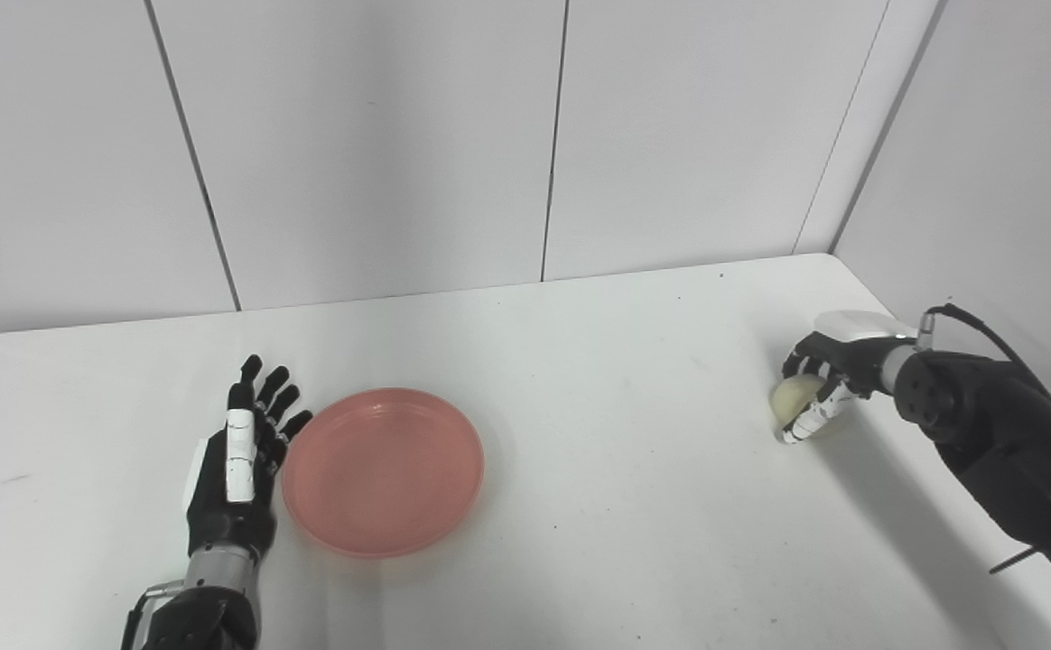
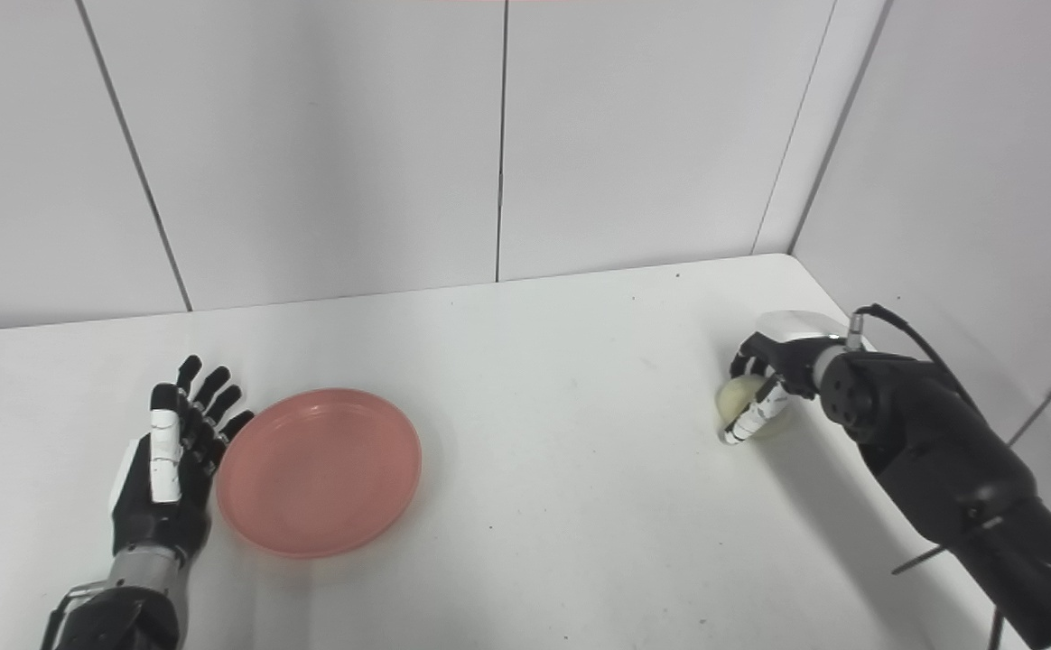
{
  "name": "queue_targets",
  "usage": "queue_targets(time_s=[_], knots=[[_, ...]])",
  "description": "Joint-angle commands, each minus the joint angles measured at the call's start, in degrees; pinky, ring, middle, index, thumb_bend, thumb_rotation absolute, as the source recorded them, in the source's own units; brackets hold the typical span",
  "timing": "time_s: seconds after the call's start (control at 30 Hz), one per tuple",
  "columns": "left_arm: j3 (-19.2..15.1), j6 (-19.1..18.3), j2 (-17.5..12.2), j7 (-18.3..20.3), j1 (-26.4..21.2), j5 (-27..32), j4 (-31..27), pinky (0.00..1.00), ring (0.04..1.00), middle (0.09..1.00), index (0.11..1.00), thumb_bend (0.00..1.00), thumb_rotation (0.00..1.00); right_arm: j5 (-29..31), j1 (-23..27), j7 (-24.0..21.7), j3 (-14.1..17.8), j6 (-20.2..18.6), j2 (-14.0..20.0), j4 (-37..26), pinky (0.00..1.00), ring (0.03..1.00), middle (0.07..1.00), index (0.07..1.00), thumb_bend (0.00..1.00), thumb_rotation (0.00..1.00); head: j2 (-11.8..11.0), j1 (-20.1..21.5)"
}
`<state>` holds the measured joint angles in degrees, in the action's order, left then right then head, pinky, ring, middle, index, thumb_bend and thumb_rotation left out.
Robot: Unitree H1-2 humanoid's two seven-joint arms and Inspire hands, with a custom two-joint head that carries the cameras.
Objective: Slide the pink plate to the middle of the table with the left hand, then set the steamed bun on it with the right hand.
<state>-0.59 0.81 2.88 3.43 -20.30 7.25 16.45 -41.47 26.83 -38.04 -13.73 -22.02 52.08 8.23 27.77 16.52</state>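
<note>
While the open left hand (image 1: 241,460) flanks the round pink plastic plate (image 1: 383,469) at nine o'clock, the right hand (image 1: 828,379) grips the pale steamed bun (image 1: 795,394); next comes carrying it plateward.

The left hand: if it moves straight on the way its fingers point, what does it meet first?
Probably nothing: the left hand points toward the far wall, passing beside the pink plate; only bare table lies ahead.
</note>
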Motion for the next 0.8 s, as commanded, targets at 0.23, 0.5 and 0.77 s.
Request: queue_targets(time_s=[0.23, 0.5, 0.77], knots=[[-0.19, -1.84, 0.11, 0.26, -0.79, 0.52, -0.84, 0.82, 0.923, 0.954, 0.995, 0.98, 0.94, -1.21, 1.71, -3.09, -0.68, -2.75, 2.34, -0.45, 0.29, 0.376, 0.464, 0.534, 0.53, 0.00, 0.42, -0.04], [-0.13, -2.75, 0.19, 0.34, -0.72, 0.45, -1.22, 0.81, 0.919, 0.959, 0.997, 0.99, 0.93, -2.19, 1.48, -3.05, -0.54, -2.35, 2.91, -1.18, 0.33, 0.436, 0.536, 0.471, 0.51, 0.00, 0.33, -0.40], [0.03, -3.33, 0.49, 0.19, -0.63, 0.35, -1.72, 0.80, 0.916, 0.954, 1.000, 0.97, 0.94, 0.00, -0.75, 3.16, 4.28, 1.43, 2.30, -8.40, 0.28, 0.417, 0.501, 0.497, 0.52, 0.00, 0.36, -1.30]])
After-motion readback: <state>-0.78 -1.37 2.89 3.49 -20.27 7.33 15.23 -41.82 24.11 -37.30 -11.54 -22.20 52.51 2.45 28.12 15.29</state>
